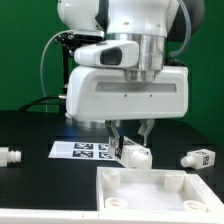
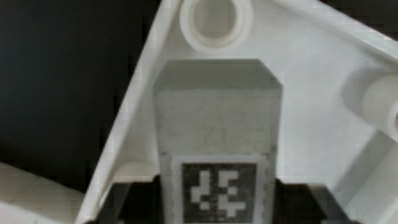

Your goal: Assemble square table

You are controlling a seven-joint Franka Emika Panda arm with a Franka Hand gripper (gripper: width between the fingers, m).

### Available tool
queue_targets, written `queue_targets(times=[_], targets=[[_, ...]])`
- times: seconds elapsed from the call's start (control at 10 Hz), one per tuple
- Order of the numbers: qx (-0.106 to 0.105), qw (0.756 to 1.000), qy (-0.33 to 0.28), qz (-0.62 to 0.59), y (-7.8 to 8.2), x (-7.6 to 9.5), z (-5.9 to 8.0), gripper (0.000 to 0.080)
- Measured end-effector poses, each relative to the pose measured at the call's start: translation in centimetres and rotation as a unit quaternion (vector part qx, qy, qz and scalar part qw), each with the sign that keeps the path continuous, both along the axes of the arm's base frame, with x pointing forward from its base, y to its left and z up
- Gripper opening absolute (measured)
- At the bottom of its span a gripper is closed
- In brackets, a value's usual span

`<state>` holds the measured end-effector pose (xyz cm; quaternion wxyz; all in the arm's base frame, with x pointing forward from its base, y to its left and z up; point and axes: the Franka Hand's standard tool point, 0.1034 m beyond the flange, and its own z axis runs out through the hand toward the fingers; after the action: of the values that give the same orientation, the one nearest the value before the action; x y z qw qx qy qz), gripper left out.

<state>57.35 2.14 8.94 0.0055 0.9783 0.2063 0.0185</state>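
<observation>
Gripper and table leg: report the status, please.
Gripper shut on leg. Leg near corner socket of tabletop, not yet inserted. Nothing seen between them.

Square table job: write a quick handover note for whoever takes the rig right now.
The gripper is shut on a leg, low beside the marker board.
The tabletop lies flat at the front, sockets up; the socket in the wrist view is empty.
A second leg lies at the exterior view's left, a third leg at its right.
Done: one leg grasped; no leg seen fitted.
Left: seat this leg in a socket, then the others.
</observation>
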Motion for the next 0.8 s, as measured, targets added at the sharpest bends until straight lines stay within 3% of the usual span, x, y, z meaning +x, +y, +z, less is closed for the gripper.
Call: queue_targets(times=[0.3,0.4,0.5,0.6,0.7,0.8], targets=[[0.002,1.000,-0.002,-0.014,-0.4,-0.6,0.2,0.0279],[0.001,1.000,0.001,-0.018,-1.0,-3.2,0.3,0.0279],[0.001,1.000,-0.002,-0.016,-2.7,-4.9,1.3,0.0279],[0.001,0.999,-0.020,-0.036,-4.5,-6.9,1.2,0.0279],[0.001,0.999,-0.010,-0.049,-4.7,-9.0,0.7,0.0280],[0.001,0.999,-0.009,-0.047,-4.6,-9.1,0.6,0.0281]])
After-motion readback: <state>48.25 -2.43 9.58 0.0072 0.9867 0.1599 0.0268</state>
